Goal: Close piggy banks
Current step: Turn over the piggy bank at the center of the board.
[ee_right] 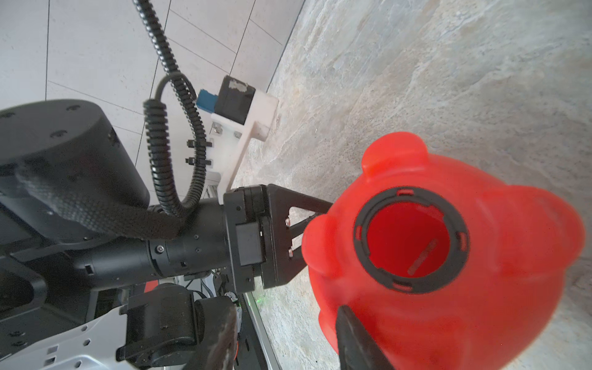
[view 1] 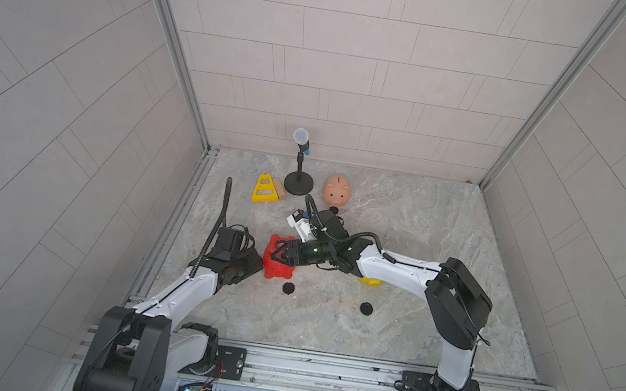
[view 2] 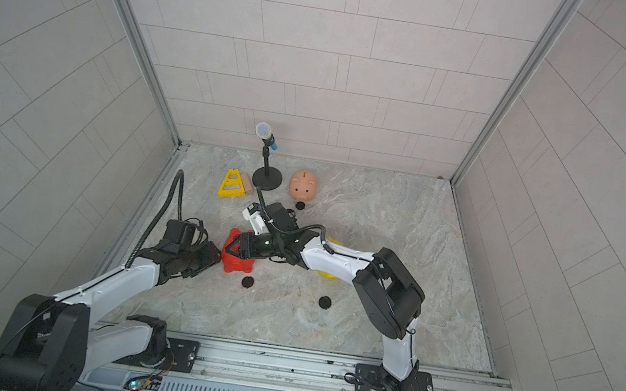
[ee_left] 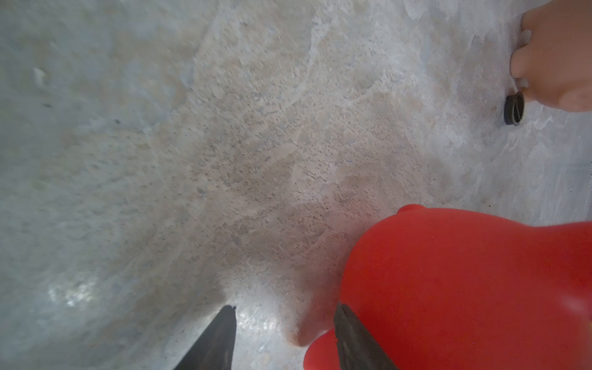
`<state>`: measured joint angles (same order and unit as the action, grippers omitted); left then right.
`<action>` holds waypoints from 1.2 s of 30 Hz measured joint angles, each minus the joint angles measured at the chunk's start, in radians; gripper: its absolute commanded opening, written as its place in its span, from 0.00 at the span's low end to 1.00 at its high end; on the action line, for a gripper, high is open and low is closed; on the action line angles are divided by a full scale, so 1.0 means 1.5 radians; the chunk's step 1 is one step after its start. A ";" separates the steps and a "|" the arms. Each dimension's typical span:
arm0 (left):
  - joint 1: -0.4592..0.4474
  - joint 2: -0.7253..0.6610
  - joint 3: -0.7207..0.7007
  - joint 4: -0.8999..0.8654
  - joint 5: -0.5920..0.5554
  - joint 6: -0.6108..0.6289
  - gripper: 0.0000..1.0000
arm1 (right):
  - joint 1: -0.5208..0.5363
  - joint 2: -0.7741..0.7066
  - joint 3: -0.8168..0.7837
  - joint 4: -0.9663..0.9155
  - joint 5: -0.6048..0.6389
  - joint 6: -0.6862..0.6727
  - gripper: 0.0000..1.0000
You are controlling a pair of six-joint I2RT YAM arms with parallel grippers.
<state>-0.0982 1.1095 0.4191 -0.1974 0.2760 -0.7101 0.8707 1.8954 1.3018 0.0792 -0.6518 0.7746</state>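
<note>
Left hand [ee_left: 285, 307] lies low beside red pig [ee_left: 464, 288], spread open, grasping nothing; right hand [view 1: 276, 256] at it, grip unclear.

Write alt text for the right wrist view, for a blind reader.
A red piggy bank lies belly toward the camera, its round black-rimmed belly hole open and unplugged, the coin slot showing through it. The left tool reaches one leg from the side; a finger of the right tool overlaps its edge.
</note>
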 measured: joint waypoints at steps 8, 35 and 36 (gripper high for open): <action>0.000 -0.085 0.000 -0.057 -0.049 -0.013 0.59 | 0.003 -0.050 0.000 -0.052 0.023 -0.056 0.52; -0.174 -0.320 0.046 -0.221 -0.064 -0.035 0.74 | -0.076 -0.135 -0.145 0.019 0.167 -0.053 0.53; -0.188 -0.311 0.046 -0.221 -0.071 -0.034 0.74 | -0.077 -0.135 -0.146 0.020 0.167 -0.052 0.53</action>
<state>-0.3798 0.6434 0.4885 -0.5285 0.1696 -0.7609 0.7551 1.6932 1.0824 0.1085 -0.4007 0.6968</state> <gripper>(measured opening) 0.743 0.528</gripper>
